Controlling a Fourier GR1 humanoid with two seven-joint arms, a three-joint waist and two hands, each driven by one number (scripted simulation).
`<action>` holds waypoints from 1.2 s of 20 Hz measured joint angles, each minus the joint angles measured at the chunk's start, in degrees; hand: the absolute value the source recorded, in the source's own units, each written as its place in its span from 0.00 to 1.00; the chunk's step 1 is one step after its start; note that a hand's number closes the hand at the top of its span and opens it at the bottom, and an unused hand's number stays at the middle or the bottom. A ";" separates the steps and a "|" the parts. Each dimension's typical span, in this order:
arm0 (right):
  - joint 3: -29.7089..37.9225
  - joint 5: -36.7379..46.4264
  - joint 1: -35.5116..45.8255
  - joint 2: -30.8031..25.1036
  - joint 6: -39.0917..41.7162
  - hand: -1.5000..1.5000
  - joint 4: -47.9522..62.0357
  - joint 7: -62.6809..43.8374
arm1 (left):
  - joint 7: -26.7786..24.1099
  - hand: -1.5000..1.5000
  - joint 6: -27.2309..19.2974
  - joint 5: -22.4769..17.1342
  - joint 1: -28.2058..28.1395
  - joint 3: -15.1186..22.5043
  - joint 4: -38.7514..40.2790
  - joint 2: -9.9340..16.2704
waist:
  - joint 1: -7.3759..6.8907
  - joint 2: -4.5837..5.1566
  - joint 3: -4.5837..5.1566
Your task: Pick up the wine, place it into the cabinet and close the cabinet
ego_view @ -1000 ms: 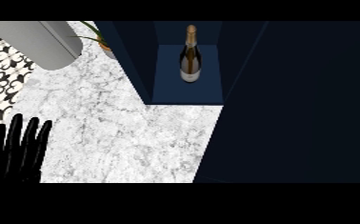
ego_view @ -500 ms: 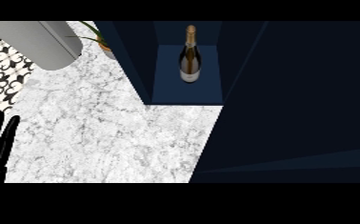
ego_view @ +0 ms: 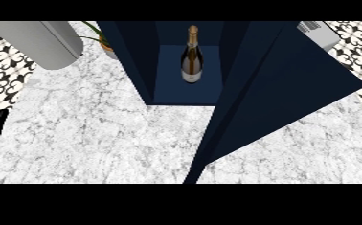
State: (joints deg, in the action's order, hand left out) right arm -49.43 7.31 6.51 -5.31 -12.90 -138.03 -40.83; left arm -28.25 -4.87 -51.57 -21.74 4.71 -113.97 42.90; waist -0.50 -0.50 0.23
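The wine bottle (ego_view: 191,59), dark glass with a gold neck and a pale label, stands upright inside the dark blue cabinet (ego_view: 134,61) at the back of the marble counter (ego_view: 92,138). No hand touches it. The cabinet door (ego_view: 283,90) hangs partway swung, its lower edge reaching out over the counter toward the front. Only a thin black sliver of my left hand (ego_view: 2,121) shows at the view's left edge. My right hand shows nowhere in the head view.
A grey cylindrical appliance (ego_view: 39,42) lies at the back left, with a potted plant (ego_view: 105,44) beside the cabinet's left wall. A light grey appliance (ego_view: 318,31) sits at the back right. Black-and-white patterned tiles (ego_view: 13,71) border the counter.
The left hand has slid out past the left edge, leaving a sliver. The cabinet door has swung inward from wide open, uncovering the counter at the right. The bottle stays put.
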 measured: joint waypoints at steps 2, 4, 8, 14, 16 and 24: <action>-0.83 1.30 3.35 -1.56 -2.22 1.00 0.40 -0.57 | 0.34 0.00 0.69 -0.47 0.09 -0.25 -0.07 -0.20 | -0.27 0.03 0.02; -1.66 2.10 5.76 -2.87 -4.98 1.00 0.64 -0.78 | 1.81 0.00 0.40 -1.20 0.76 -0.60 -0.78 -0.04 | -0.31 0.08 0.00; -2.49 1.42 11.58 -5.23 -8.57 1.00 1.53 -2.88 | 2.51 0.00 1.80 -1.75 2.01 -0.60 0.38 -0.76 | -0.59 0.27 0.02; -1.34 -4.51 20.48 -5.84 -13.37 1.00 4.47 -4.19 | 4.18 0.00 1.11 -2.06 4.47 -0.35 0.07 -1.75 | -1.50 0.63 0.02; 0.36 -6.86 24.04 -4.97 -14.46 1.00 6.69 -3.96 | 4.50 0.00 0.58 -1.64 5.03 0.11 -0.15 -2.29 | -1.77 0.71 0.00; 10.07 -15.25 46.39 3.72 -17.80 1.00 29.76 0.53 | 5.88 0.00 -0.27 -0.88 6.43 0.11 0.51 -3.74 | -2.24 0.83 -0.07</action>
State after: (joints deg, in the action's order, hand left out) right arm -39.36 -7.95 52.90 -1.59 -30.71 -108.27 -40.30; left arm -22.37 -5.14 -52.44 -15.31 4.83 -113.45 39.16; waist -2.74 0.33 0.15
